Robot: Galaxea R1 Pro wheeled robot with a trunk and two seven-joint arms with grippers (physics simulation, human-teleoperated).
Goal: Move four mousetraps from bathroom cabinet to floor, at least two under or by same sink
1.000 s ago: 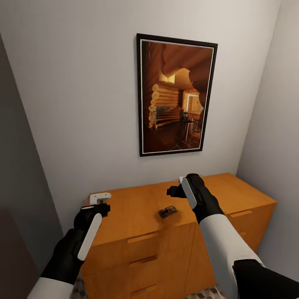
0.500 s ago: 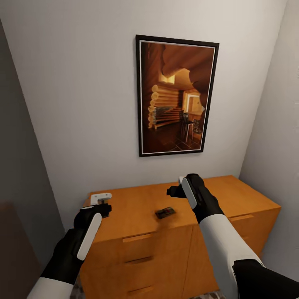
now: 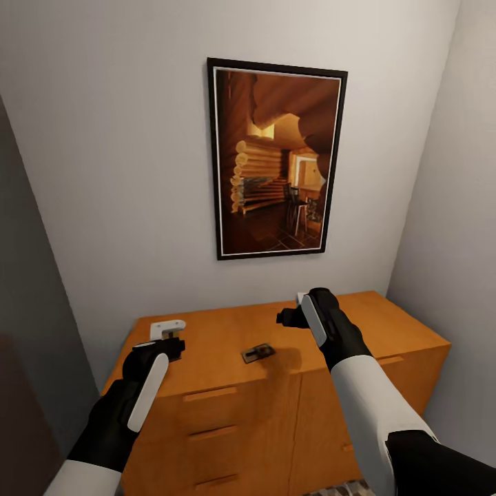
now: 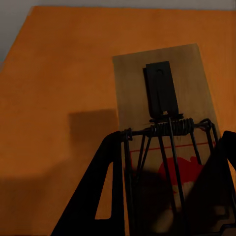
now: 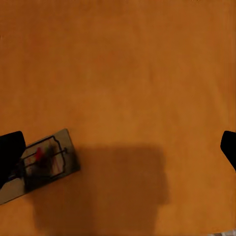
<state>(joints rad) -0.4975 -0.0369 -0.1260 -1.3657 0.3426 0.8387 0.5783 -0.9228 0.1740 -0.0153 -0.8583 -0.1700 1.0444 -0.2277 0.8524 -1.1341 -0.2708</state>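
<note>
Camera swung right; left end effector [image 4: 167,196] clamps a mousetrap [image 4: 164,123], right end effector [image 5: 118,147] spread above cabinet [image 3: 227,337].

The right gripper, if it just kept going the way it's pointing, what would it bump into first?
Most likely the bare orange cabinet top. The right gripper points down at it, and the mousetrap lies off to one side, though depth is hard to judge.

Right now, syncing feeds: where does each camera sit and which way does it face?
Head: up high, facing wall picture and cabinet; both arms, left gripper, right gripper show.
Left wrist: on left arm, along its fingers at held mousetrap.
Right wrist: above cabinet top, looking down on loose mousetrap; spread fingertips show.
Shared: head and right wrist both show loose mousetrap.
</note>
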